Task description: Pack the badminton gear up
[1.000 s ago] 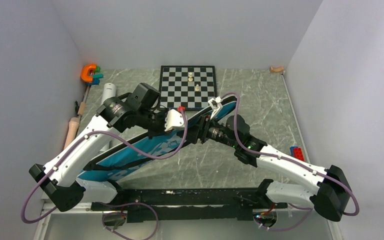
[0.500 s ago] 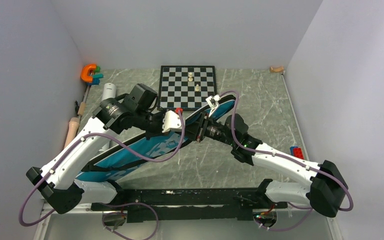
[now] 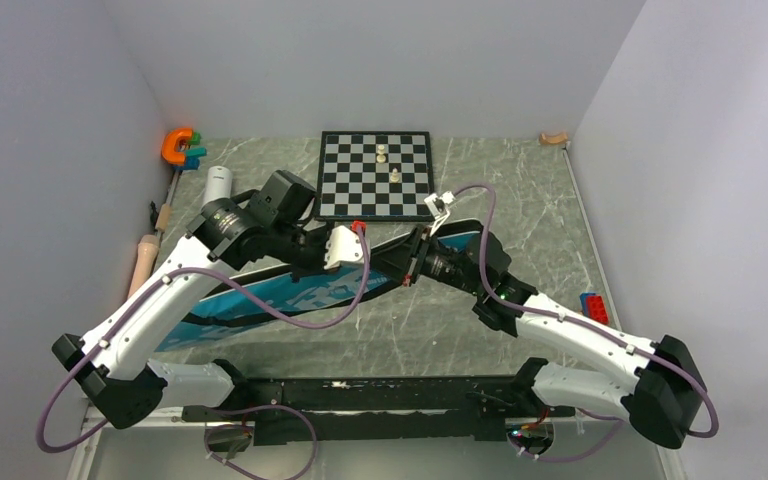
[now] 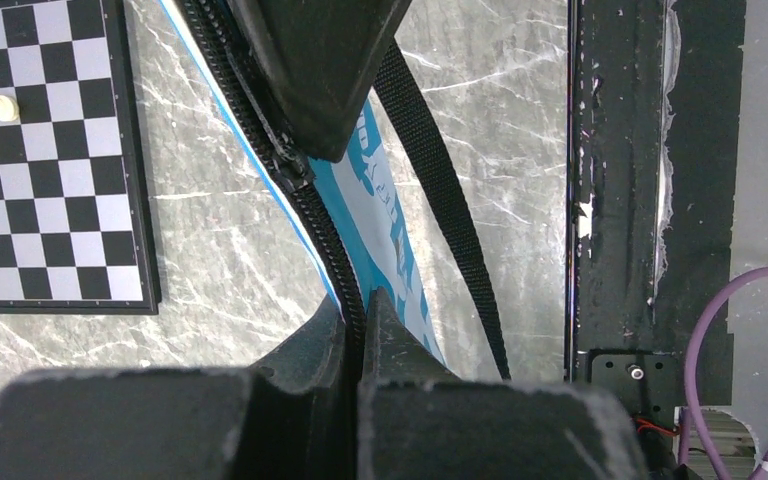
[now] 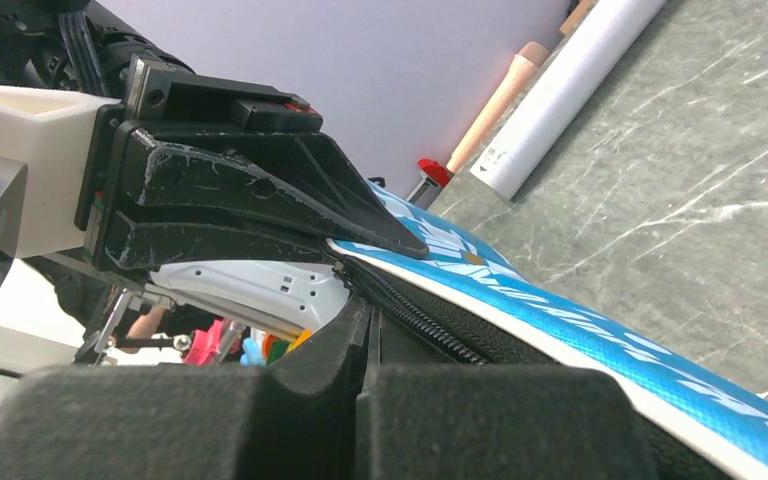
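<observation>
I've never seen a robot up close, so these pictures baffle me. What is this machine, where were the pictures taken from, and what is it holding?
These are two robot arms bolted at the near edge of a table: the left arm and the right arm. One picture looks down from above and behind; the other two come from a camera on each wrist, showing its own jaws close up. On the table lie a chessboard, a white tube and a rolling pin. Between the arms is a blue bag; both pairs of jaws are shut on its zipper edge.
</observation>
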### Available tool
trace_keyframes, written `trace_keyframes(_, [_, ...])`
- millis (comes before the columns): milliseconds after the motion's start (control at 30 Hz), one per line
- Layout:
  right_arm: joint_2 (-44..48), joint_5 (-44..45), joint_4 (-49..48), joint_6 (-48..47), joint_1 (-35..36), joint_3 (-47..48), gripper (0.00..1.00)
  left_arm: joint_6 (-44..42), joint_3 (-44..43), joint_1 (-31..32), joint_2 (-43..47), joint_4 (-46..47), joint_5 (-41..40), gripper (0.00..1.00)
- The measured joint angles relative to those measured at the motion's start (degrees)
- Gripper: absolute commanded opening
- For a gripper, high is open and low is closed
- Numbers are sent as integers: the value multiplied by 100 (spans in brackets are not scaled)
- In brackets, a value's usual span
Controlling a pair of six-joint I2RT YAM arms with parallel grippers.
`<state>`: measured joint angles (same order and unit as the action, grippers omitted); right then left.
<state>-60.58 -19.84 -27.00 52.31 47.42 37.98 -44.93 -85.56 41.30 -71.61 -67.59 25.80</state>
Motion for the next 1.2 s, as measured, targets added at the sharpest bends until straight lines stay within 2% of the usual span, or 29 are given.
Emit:
trace_keyframes(333, [549,72,111,35,-61,-348,0,-2,4,39,0,-92,-7,0])
trace_keyframes(467, [669,-13,210,33,-63,-389,47,-4,4,46,0,-92,-2,0])
trace_keyframes(533, [667,-81,267,48,-63,-398,63,-7,4,46,0,-98,-13,0])
trace_keyframes(567, [673,-138,297,26,-59,-398,66,-7,4,46,0,-111,-24,0])
trace_keyframes(767, [929,-173,306,48,-131,-505,65,-9,4,46,0,-164,-57,0])
trace_keyframes(1033, [81,-345,-162,219,-157,-361,59,0,4,37,-2,-319,-197,0])
trace_keyframes(1200, [-103,-350,-428,293,-153,-358,53,2,4,37,-2,-339,-195,0])
